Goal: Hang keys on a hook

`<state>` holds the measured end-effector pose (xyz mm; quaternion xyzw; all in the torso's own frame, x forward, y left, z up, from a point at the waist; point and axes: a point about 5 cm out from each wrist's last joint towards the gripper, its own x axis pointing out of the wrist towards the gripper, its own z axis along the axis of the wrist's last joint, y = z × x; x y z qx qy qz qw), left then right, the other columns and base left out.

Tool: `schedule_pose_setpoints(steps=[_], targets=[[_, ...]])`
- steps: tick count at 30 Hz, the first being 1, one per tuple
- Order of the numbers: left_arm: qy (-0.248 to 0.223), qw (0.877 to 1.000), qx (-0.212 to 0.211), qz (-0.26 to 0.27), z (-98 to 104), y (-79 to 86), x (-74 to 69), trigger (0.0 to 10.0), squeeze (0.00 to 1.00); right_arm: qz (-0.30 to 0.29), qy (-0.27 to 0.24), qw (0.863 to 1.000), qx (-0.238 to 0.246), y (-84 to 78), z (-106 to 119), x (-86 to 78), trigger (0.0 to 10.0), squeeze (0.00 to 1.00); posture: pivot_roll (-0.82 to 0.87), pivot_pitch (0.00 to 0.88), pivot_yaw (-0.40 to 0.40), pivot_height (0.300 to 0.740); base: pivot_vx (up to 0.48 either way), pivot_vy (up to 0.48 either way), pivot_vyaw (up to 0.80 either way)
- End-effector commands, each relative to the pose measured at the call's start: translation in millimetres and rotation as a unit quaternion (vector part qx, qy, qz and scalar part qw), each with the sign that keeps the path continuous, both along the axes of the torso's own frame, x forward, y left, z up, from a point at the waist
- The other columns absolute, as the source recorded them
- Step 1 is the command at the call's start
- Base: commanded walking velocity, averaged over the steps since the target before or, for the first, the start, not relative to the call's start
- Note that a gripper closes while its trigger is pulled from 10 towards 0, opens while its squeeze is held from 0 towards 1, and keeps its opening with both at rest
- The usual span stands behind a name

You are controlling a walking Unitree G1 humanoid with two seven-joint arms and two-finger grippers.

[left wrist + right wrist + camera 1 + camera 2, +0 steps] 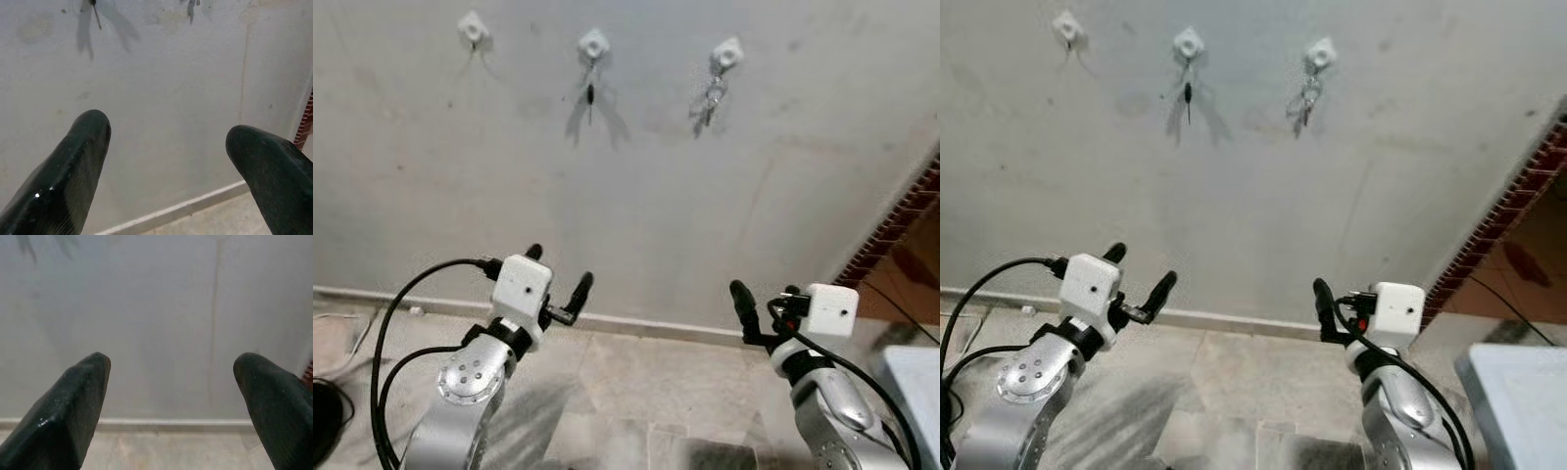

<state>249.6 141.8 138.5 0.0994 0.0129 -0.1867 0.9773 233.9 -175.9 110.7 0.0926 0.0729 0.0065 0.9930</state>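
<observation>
Nearest, both silver arms are reaching forward over a tiled floor [636,392]. Left gripper [558,268] is sitting low on the left, fingers spread apart and holding nothing; black cables [386,323] are looping off its white wrist block. In the left wrist view its two black fingertips [83,142] are standing wide apart with bare wall between them.

Right gripper [1332,299] is sitting low on the right, also released and empty; the right wrist view is showing both fingertips [85,382] well apart, pointing at the wall and the baseboard [161,423]. A red spot is showing on its wrist block, no text readable.

A pale box corner [1518,392] is sitting at the far right edge, near the right arm.

Farther off, a plain grey wall [646,196] is rising from the baseboard. A brick edge [901,220] is running along the wall's right end.

High on the wall three white hooks are sitting in a row. Left hook [473,28] is looking bare, only shadow under it. Middle hook [593,43] is carrying a small dark key [590,96]. Right hook [727,53] is carrying the keys [710,98], a silver bunch hanging flat against the wall, well apart from both grippers.

No writing or brand readable anywhere.
</observation>
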Motion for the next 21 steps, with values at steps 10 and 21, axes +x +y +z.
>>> schedule_pose_setpoints(steps=[10, 21], targets=[[0.001, 1.0, 0.003, -0.003, -1.3, 1.2, 0.7, 10.0, 0.0, 0.001, -0.01, 1.0, 0.006, 2.1, 5.2, 4.3, 10.0, 0.0, 0.14, 0.027, -0.076, 0.74, -0.131, 0.0, 0.0], [0.002, 1.0, -0.014, -0.011, -0.3, -0.2, 1.8, 10.0, 0.0, 0.006, -0.011, 1.0, 0.009, 3.7, 6.2, 5.9, 10.0, 0.0, 0.14, 0.024, -0.076, 0.74, 0.0, 0.0, 0.0]])
